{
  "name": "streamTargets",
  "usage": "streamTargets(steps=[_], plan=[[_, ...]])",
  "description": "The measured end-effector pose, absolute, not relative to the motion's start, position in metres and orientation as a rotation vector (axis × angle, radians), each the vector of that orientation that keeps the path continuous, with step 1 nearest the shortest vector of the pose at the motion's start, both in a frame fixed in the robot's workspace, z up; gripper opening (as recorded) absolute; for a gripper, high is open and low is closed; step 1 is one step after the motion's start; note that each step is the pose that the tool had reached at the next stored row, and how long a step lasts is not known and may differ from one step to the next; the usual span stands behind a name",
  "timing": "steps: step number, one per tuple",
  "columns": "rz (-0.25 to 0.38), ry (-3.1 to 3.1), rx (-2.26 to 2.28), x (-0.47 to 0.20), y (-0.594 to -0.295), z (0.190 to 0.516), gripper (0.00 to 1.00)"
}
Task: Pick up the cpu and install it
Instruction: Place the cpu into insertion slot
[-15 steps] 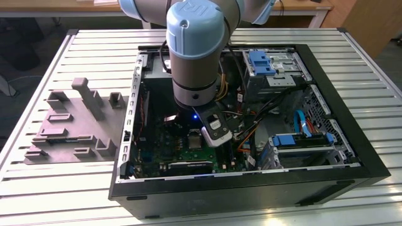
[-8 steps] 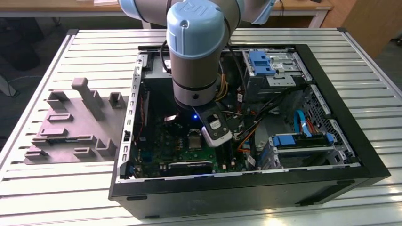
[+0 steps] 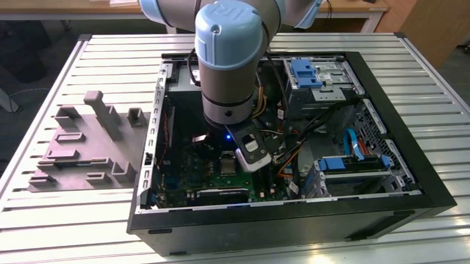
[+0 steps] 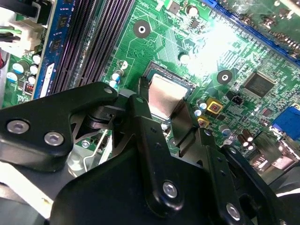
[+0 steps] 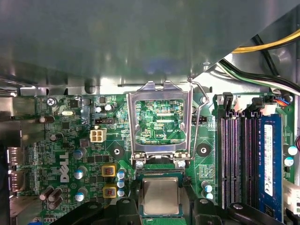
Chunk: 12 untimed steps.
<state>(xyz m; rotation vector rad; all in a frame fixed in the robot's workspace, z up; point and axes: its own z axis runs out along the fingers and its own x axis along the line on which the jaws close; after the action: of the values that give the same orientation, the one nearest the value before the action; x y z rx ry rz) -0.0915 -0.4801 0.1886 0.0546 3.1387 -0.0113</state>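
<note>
The cpu [image 5: 161,196], a small silvery square chip, lies flat in the motherboard socket inside the open computer case [image 3: 422,190]. In the second wrist view the cpu [image 4: 164,93] sits between my black fingers [image 4: 144,91], which press against two opposite edges of it. My gripper [image 4: 165,102] is shut on the cpu and reaches down into the case under the arm's wrist [image 3: 233,163]. The silver socket frame [image 5: 161,89] stands flipped up beside the socket, and its wire lever [image 5: 198,117] is raised.
Memory slots [image 5: 234,159] and a blue memory stick [image 5: 268,159] run beside the socket. Yellow and black cables [image 3: 298,144] cross the case near the wrist. Drive bays with blue clips [image 3: 305,74] stand on the case's right side. A grey moulded fixture [image 3: 81,146] lies on the slatted table.
</note>
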Motion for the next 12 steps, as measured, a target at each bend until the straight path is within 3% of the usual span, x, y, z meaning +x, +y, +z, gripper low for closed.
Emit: streamTargets(steps=[12], plan=[[-0.011,3.139,0.054,-0.0915,-0.4801,0.1879,0.44]])
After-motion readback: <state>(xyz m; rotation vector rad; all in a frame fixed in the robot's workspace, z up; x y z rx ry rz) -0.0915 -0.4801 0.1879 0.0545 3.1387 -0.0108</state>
